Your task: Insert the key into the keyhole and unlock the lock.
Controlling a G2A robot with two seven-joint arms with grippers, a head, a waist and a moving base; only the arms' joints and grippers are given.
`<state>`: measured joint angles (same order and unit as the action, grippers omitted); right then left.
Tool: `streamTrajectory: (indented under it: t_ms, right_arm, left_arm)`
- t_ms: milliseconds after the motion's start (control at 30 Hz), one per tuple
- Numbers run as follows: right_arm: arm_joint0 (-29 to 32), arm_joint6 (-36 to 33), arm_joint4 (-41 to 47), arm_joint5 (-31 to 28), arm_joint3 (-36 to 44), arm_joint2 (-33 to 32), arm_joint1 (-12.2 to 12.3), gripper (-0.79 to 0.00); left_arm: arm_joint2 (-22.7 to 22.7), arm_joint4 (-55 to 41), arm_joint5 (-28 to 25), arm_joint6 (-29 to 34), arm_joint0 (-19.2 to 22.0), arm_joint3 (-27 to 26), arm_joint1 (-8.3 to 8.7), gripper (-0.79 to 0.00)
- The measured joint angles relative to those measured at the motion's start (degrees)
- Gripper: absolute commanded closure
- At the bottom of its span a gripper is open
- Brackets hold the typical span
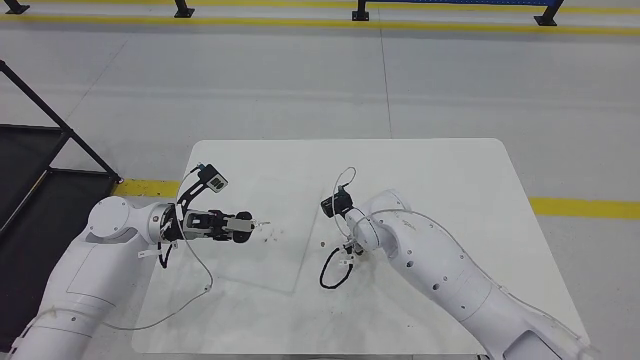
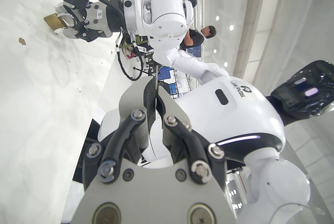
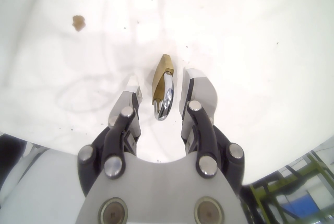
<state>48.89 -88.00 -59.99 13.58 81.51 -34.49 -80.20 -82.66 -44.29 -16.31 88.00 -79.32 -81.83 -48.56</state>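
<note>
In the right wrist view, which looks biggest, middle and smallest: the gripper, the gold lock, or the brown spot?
1. right gripper, though it sits nearest the camera, which makes it look bigger.
2. gold lock.
3. brown spot.

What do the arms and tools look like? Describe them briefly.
Left arm and right arm: glossy white rounded shells. Left tool and right tool: silver fingers, black ribbed pads, black linkages, bolts. A black cable loops at the right wrist.

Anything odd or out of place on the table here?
A small brown scrap lies on the table, apart from the padlock, with dark specks scattered nearby; it looks like stray debris. Nothing else stands out.
</note>
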Motion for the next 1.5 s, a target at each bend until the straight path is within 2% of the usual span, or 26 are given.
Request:
streamTrajectory:
  t_ms: [333,533,567,633,667,900,1067,1200,1333,1500]
  right_arm:
    - [-0.3,0.0,0.4,-1.2,-1.0,0.1,-0.4,-0.277]
    - [-0.4,0.2,0.5,-1.8,-1.8,0.2,-0.9,-0.200]
    - [-0.4,0.3,0.5,-1.9,-1.9,0.3,-1.0,-0.179]
    - [-0.4,0.3,0.6,-2.1,-2.3,0.4,-1.2,-0.037]
    - [-0.4,0.4,0.5,-2.1,-2.4,0.4,-1.3,0.000]
    - [-0.2,0.0,0.7,-1.8,-2.2,-0.3,-1.5,0.000]
    - [0.9,1.2,3.5,-1.3,0.4,-4.2,-0.9,0.000]
    - [4.4,7.1,10.2,-2.4,4.3,-11.6,0.4,0.000]
    - [10.5,13.2,22.5,-9.3,7.1,-20.8,1.9,0.000]
    - [15.4,17.7,37.2,-19.0,6.5,-27.9,2.9,0.000]
  left_arm:
    - [0.0,0.0,0.0,0.0,0.0,0.0,0.00,0.000]
    - [0.0,0.0,0.0,0.0,0.0,0.0,0.00,0.000]
    - [0.0,0.0,0.0,0.0,0.0,0.0,0.00,0.000]
    - [0.0,0.0,0.0,0.0,0.0,0.0,0.00,0.000]
    - [0.0,0.0,0.0,0.0,0.0,0.0,0.00,0.000]
    - [0.0,0.0,0.0,0.0,0.0,0.0,0.00,0.000]
    - [0.0,0.0,0.0,0.0,0.0,0.0,0.00,0.000]
    - [0.0,0.0,0.0,0.0,0.0,0.0,0.00,0.000]
    - [0.0,0.0,0.0,0.0,0.0,0.0,0.00,0.000]
    - [0.0,0.0,0.0,0.0,0.0,0.0,0.00,0.000]
